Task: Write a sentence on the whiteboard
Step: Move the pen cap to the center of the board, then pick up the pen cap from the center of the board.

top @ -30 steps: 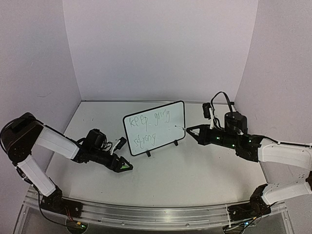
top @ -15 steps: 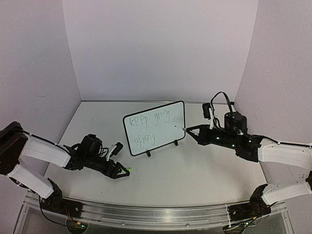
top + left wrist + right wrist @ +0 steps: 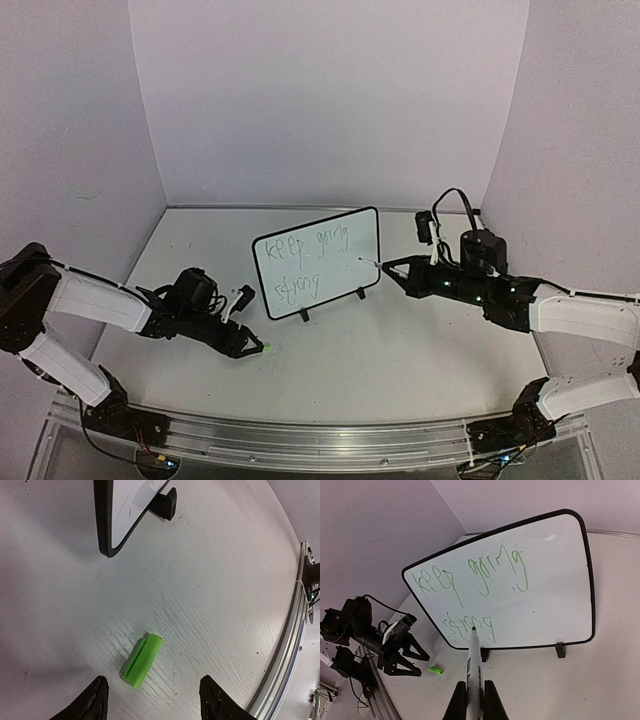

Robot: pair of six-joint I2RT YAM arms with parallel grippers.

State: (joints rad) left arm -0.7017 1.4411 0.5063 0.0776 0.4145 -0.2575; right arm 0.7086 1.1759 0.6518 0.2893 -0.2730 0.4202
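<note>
up close, the right gripper (image 3: pixel 472 686) is clamped on a white marker pen (image 3: pixel 472 660). both fingers press the barrel, and the dark tip points toward 12 o'clock at the whiteboard (image 3: pixel 550 580). in the right wrist view the tip lies over the lower line of writing; whether it touches the surface cannot be told. the whiteboard stands on two small black feet (image 3: pixel 561 651) near the middle of the table (image 3: pixel 400 370), with a thin black frame around it. the sentence (image 3: pixel 482 577), in thin green handwriting, reads "keep going" above and "strong" below. seen from above, the right gripper sits at 3 o'clock of the whiteboard. the left gripper (image 3: pixel 153 679) sits at 8 o'clock of the whiteboard, low over the table, fingers apart and holding nothing. a green cap (image 3: pixel 141 660) lies on the table just ahead of those fingers, touching neither.
</note>
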